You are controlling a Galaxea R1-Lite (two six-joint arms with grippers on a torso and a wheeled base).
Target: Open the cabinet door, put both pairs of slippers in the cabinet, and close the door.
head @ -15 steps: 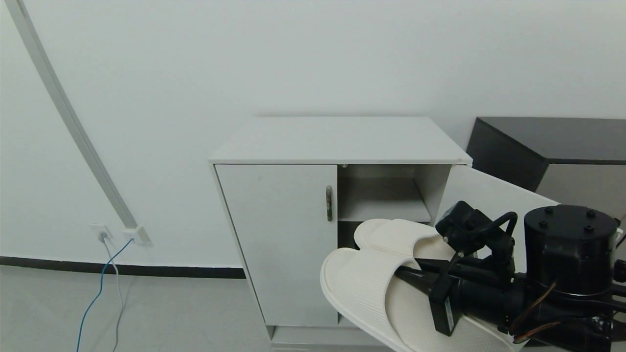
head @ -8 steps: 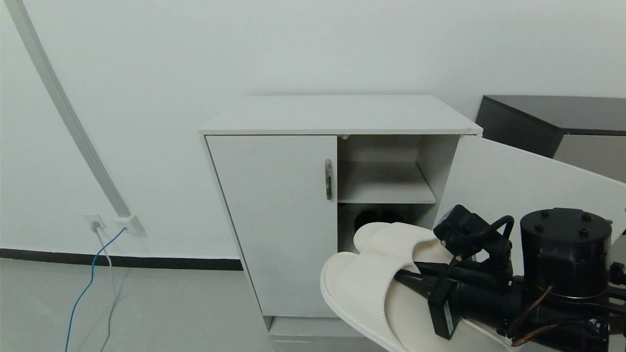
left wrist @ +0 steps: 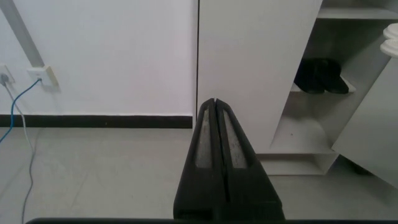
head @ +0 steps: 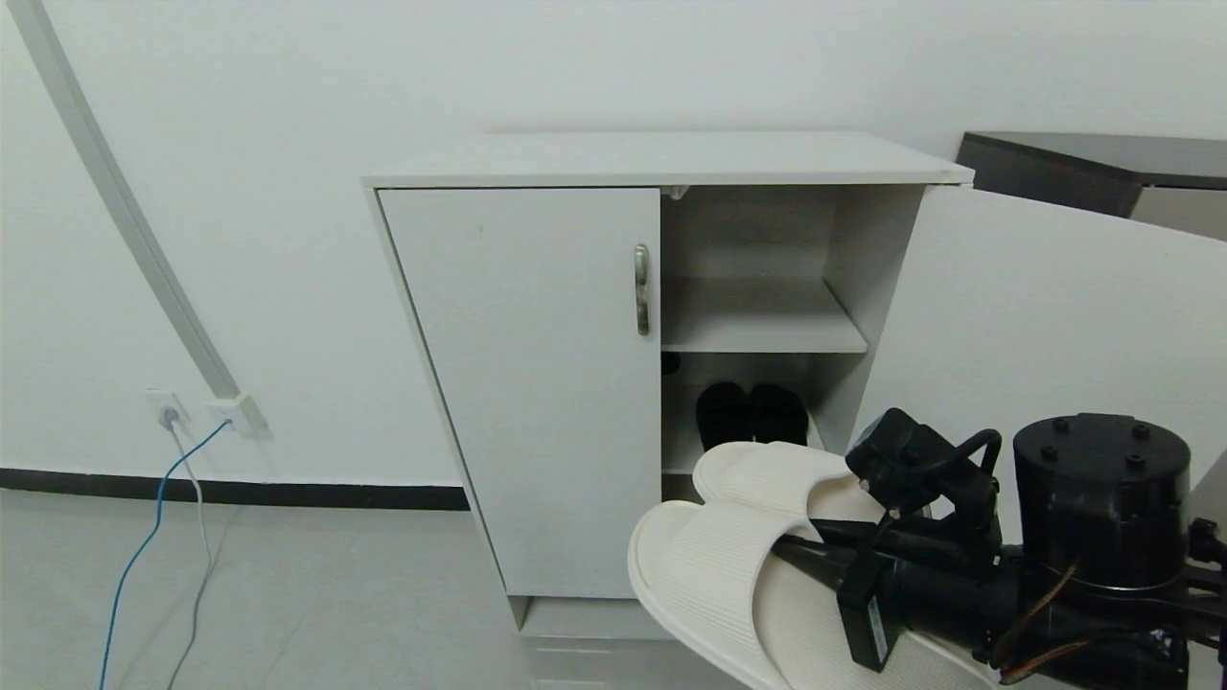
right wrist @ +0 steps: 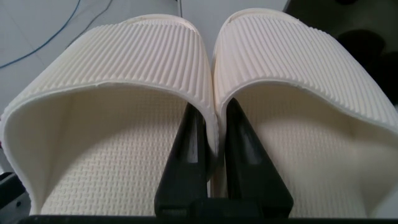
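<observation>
The white cabinet (head: 661,158) stands against the wall, its right door (head: 1045,316) swung open and its left door (head: 527,383) closed. A black pair of slippers (head: 751,414) (left wrist: 321,75) sits on the lower shelf inside. My right gripper (right wrist: 211,140) is shut on a cream pair of slippers (head: 738,551) (right wrist: 149,81), pinching their two inner edges together, held in front of the cabinet's open half, below the black pair. My left gripper (left wrist: 215,106) is shut with nothing in it, low and facing the closed left door.
A black and grey cabinet (head: 1102,158) stands to the right behind the open door. A wall socket (head: 168,414) with a blue cable (head: 134,565) is at the lower left, under a slanted grey conduit (head: 115,211). Grey floor lies in front of the left door.
The head view has shifted down, so the cabinet stands higher in the picture and the black slippers inside came into sight. The right gripper keeps hold of the cream pair.
</observation>
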